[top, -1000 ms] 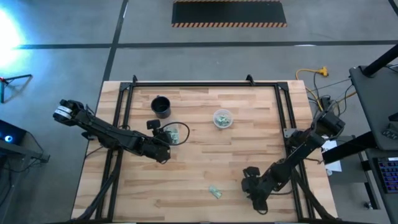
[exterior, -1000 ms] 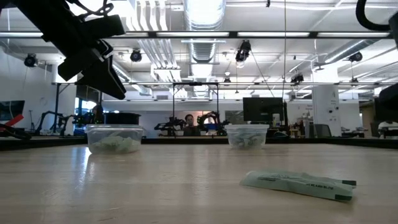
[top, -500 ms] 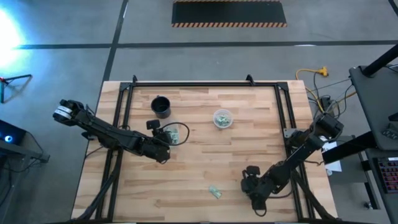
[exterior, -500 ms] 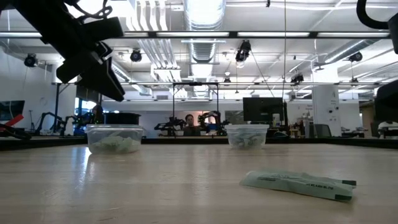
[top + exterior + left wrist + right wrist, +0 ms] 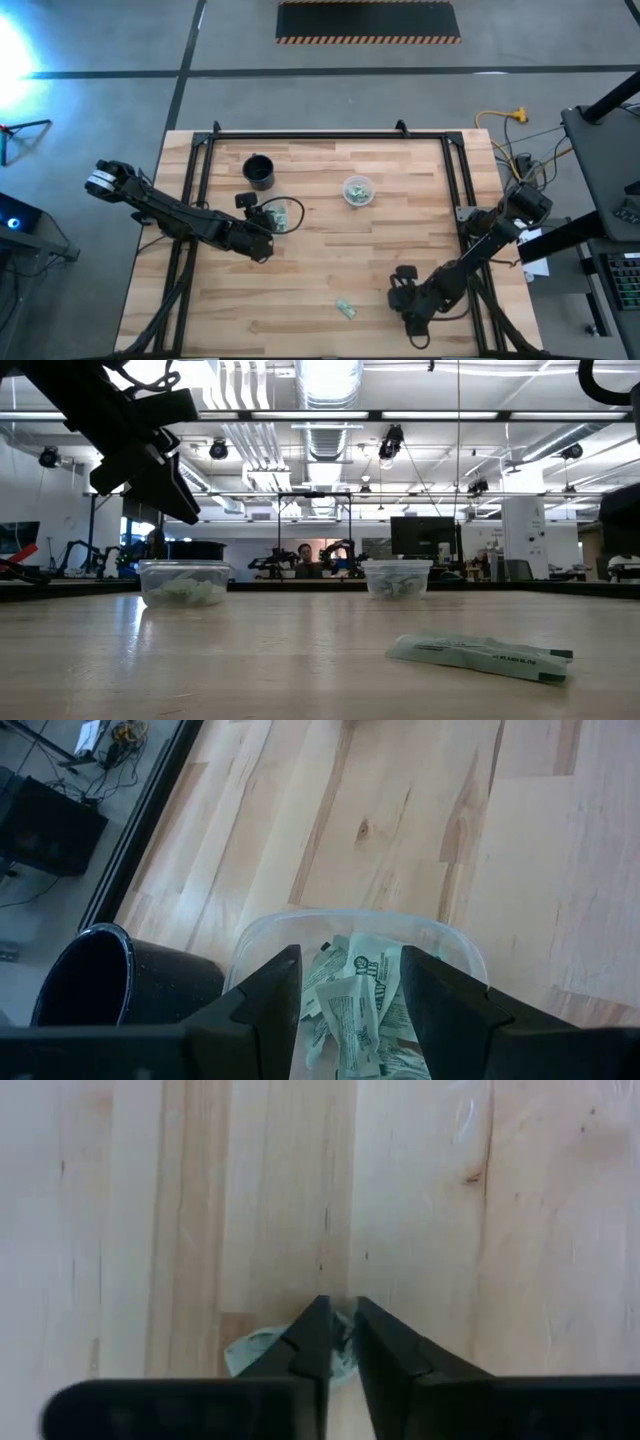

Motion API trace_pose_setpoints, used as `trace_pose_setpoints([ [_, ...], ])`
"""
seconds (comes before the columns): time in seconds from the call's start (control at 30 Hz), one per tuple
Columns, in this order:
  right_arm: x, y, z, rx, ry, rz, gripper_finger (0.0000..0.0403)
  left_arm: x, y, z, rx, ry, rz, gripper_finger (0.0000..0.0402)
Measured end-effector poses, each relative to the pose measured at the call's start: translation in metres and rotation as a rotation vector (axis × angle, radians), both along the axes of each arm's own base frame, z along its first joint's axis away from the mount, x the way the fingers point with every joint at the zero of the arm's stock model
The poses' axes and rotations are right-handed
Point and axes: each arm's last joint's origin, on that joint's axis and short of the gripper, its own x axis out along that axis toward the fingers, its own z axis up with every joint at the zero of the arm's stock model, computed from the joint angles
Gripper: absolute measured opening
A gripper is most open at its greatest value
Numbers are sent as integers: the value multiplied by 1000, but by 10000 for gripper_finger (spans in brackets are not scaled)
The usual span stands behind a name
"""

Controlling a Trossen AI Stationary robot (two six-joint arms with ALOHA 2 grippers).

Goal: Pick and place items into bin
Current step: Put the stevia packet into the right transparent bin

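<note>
With the left arm stretched in from the table's left side, I read the left gripper [image 5: 350, 988] hanging over a clear plastic tub [image 5: 455, 948], its two dark fingers [image 5: 268, 992] partly open and empty. Between and just beyond those fingers the tub holds a heap of the items [image 5: 352, 1005]: small, flat, wrinkly packets, pale green and white with dark print. Beside the tub, on the left finger's side, stands a black cup [image 5: 110, 975], round, matte, thin-rimmed. From overhead the same tub [image 5: 287, 214] lies right at the gripper tip, with the cup [image 5: 259, 171] near it toward the far edge. The table [image 5: 330, 260] is butcher-block: pale wooden strips, visible grain, a few knots.

Farther right, a second clear tub [image 5: 357, 190] sits alone, well apart from both grippers, also holding pale green pieces. The low view shows both tubs as shallow, translucent, round-cornered.

One loose packet [image 5: 346, 309] lies flat on the wood near the front edge. At table height it [image 5: 478, 656] is a long, crinkled, pale green sachet with one sealed end.

The right gripper [image 5: 338, 1342] is to the right of that packet, above another one, fingers [image 5: 306, 1342] narrowed to a slim gap. A pale green edge [image 5: 250, 1350] shows beside and under the fingertips. I cannot tell whether they grip it.
</note>
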Motion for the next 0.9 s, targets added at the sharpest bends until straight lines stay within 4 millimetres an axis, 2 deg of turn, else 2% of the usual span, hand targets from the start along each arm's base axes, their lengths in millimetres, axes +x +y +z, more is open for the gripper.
trace_pose_setpoints([
  [0.07, 0, 0, 1, -14, -11, 28, 15, 0, 0, 0, 0, -1, 0, 156],
  [0.2, 0, 1, 5, -55, -18, 77, 9, 0, 0, 1, -1, -4, 0, 156],
  [0.53, 16, -8, 45, -448, -211, 138, 9, 1, -1, 1, -4, -13, 0, 156],
  [0.73, 36, -32, 62, -722, -335, 92, 9, 2, -1, 1, -6, -20, -2, 156],
  [0.9, 53, -69, 73, -899, -344, -15, 9, 2, -1, 1, -5, -22, -4, 156],
])
